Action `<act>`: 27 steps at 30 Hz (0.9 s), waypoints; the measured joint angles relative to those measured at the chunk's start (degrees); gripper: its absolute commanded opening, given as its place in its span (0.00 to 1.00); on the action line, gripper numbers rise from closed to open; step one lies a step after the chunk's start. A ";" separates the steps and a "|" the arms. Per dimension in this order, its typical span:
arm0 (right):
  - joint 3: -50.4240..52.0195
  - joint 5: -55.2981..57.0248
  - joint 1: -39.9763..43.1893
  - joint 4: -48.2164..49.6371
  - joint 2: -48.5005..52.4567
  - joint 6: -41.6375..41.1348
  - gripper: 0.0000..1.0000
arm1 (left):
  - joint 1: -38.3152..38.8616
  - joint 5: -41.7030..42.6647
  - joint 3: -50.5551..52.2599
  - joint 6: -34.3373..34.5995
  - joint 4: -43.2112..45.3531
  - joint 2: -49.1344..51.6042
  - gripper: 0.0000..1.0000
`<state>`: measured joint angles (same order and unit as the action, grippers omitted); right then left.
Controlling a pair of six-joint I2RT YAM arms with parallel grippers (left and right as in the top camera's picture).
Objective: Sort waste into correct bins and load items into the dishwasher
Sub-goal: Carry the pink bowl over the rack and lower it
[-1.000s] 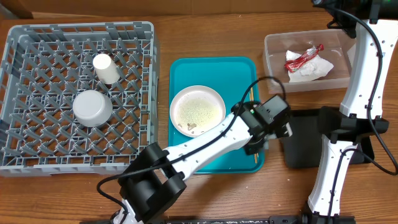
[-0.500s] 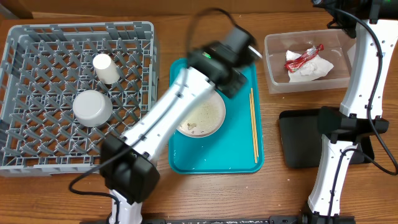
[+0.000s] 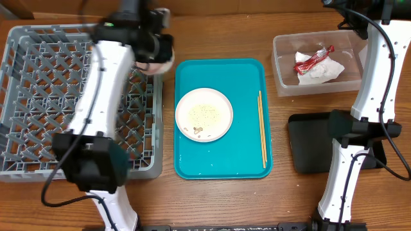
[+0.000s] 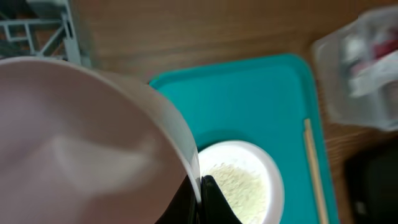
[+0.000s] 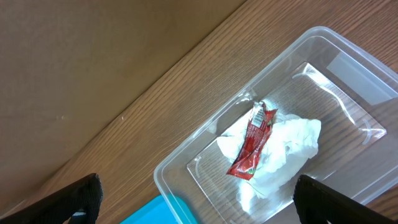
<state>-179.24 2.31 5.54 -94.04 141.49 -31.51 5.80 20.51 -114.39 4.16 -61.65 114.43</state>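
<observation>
One bowl (image 4: 81, 143), pinched at its rim by your left gripper (image 4: 200, 196), hangs seemingly over the rack's (image 3: 45, 109) right edge; its floor lies leftward.

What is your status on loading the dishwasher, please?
Left gripper shut on pale bowl, over dish rack corner. Right gripper open above clear tub. Plate and chopsticks on teal tray, not yet loaded. Arm hides rack floor.

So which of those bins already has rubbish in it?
The clear plastic tub: a red wrapper and a crumpled white napkin lie inside it. The black tray nearby shows nothing on its visible part.
</observation>
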 measured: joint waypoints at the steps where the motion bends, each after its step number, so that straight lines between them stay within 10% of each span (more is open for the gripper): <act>1: 0.00 0.00 0.00 -0.02 0.00 0.00 1.00 | -2.05 3.56 -0.50 -0.02 0.85 0.00 0.04; 18: 0.00 0.00 0.00 -0.02 0.00 0.00 1.00 | -33.29 38.97 -2.54 5.35 12.50 -1.51 0.04; 27: 0.00 0.00 0.00 0.00 0.00 0.00 1.00 | -37.48 50.75 -1.18 8.26 16.17 4.66 0.04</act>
<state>-179.24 2.31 5.54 -94.04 141.49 -31.51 -31.68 71.26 -115.57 12.43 -45.47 119.09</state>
